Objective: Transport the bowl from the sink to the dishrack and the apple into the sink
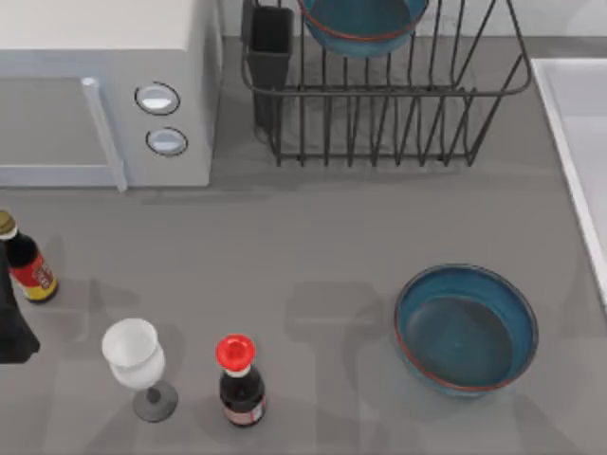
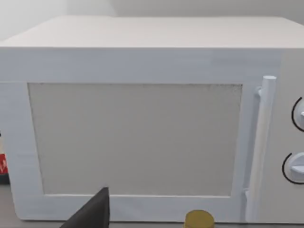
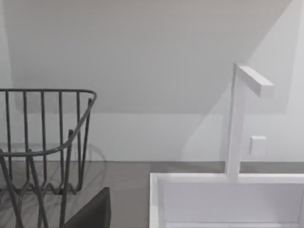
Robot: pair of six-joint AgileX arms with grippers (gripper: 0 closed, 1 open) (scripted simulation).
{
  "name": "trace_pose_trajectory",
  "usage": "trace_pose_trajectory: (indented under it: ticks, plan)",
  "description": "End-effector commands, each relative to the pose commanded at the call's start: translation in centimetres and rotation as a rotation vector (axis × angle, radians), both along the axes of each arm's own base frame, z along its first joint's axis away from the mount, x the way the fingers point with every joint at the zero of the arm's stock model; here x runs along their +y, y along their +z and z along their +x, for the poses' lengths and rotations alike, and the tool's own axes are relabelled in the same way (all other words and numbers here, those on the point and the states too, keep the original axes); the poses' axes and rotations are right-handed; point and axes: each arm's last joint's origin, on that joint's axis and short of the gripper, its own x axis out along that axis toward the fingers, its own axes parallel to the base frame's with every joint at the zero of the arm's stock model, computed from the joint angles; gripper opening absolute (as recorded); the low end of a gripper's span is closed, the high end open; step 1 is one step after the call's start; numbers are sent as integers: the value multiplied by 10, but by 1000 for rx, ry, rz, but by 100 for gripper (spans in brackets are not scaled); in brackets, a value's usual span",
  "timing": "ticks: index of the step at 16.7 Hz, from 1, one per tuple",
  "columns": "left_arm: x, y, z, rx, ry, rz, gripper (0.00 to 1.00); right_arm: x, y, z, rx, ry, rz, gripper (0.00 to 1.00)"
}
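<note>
Nearest: dark wedge of the left arm's fingers [image 2: 90, 211], low before the white box microwave [image 2: 142, 137], at the surface's left edge.
Left grip: cannot tell whether spread or pressed together.
Right fingers: a dark wedge [image 3: 92, 209], between the dark wire dishrack [image 1: 379, 142] and the pale white-grey sink [image 1: 569, 152]; grip also cannot be told.
Bowl: round teal-blue glazed bowl with a thin red-brown rim [image 1: 465, 327], upright on the grey surface [image 1: 313, 246], well apart from the left fingers and near the sink's rim.
Twin: second teal-blue bowl [image 1: 360, 24], resting inside the dishrack's far end.
Step in hand: judged to be a pause with nothing held. Which bowl is the task's own I cannot tell.
Doing it well: if the surface bowl must go, the right arm suits. Pinch the wall over the rim, lift straight, clear the rack's top wire, then lower between the bars beside the twin.
Look: smooth, glossy, shallow, empty, likely slippery at the rim.
</note>
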Motion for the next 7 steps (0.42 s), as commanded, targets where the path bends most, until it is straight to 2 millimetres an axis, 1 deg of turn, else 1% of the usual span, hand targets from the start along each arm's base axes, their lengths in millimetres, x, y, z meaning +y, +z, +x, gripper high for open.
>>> trace_pose_trajectory:
  ticks: [4, 7]
  plan:
    - [0, 0, 0, 0, 0, 0, 100, 6, -23, -9, 54, 7, 4, 100]
    - [0, 0, 0, 0, 0, 0, 100, 6, -26, -10, 62, 7, 5, 100]
